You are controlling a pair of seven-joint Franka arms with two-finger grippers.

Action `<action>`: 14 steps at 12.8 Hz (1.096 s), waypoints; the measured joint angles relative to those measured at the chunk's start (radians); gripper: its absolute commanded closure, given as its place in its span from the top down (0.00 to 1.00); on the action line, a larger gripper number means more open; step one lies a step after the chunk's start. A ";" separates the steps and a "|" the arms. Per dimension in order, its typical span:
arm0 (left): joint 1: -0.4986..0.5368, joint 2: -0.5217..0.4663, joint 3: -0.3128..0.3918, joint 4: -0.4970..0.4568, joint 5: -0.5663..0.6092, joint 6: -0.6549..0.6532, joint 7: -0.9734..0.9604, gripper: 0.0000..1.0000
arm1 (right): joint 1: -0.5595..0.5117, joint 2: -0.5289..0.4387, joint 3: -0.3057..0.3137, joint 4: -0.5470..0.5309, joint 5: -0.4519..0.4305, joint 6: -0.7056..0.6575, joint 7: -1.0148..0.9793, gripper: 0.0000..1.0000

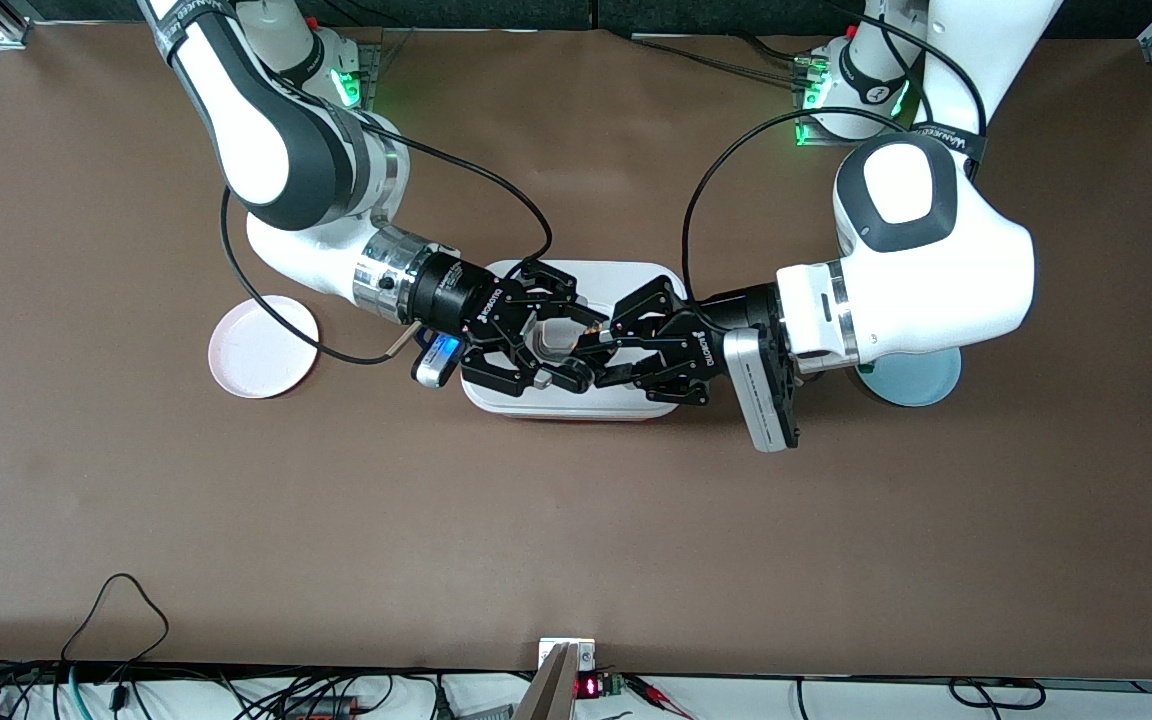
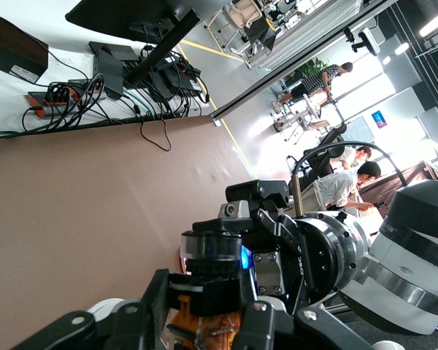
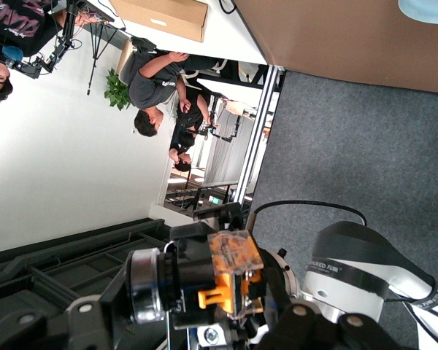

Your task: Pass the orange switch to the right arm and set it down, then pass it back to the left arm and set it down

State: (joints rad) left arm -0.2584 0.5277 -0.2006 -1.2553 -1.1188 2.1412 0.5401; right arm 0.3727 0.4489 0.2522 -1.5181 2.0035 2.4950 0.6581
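Note:
Over the white box (image 1: 536, 405), the two grippers meet tip to tip in the front view. The orange switch (image 1: 591, 328) hangs between them, above the box lid. My left gripper (image 1: 598, 342) is shut on the orange switch (image 2: 219, 310), with the orange rear toward its palm and the black body pointing away. My right gripper (image 1: 576, 340) is open, and its fingers stand spread on either side of the orange switch (image 3: 204, 281). In the right wrist view the switch's silver-rimmed face, black barrel and orange rear lie across the gap between the jaws.
A pink plate (image 1: 263, 346) lies on the brown table toward the right arm's end. A light blue plate (image 1: 911, 380) lies toward the left arm's end, partly hidden under the left arm. Black cables loop from both wrists above the box.

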 measured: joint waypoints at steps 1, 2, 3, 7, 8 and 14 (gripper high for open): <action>0.000 0.000 0.000 0.000 0.000 -0.002 -0.001 0.12 | 0.000 0.000 0.000 0.000 0.000 0.000 0.000 0.25; 0.001 0.000 0.001 0.000 0.000 -0.004 -0.001 0.12 | 0.000 0.000 0.000 0.000 0.000 0.000 0.001 0.29; 0.001 0.000 0.001 0.000 0.000 -0.004 -0.001 0.12 | 0.000 0.000 0.000 0.000 0.000 0.000 0.001 0.29; 0.001 0.000 0.001 0.001 0.000 -0.006 -0.006 0.12 | 0.000 0.000 0.000 -0.001 0.000 0.000 0.003 0.32; 0.001 0.000 0.001 0.001 0.000 -0.006 -0.007 0.12 | 0.000 0.000 0.000 -0.001 0.000 0.000 0.004 0.39; 0.002 0.000 0.002 0.001 0.000 -0.011 -0.015 0.12 | 0.001 -0.004 0.001 -0.001 -0.001 -0.001 0.006 0.99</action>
State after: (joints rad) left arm -0.2566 0.5281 -0.1985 -1.2548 -1.1187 2.1302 0.5251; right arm 0.3734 0.4445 0.2528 -1.5188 2.0029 2.4943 0.6641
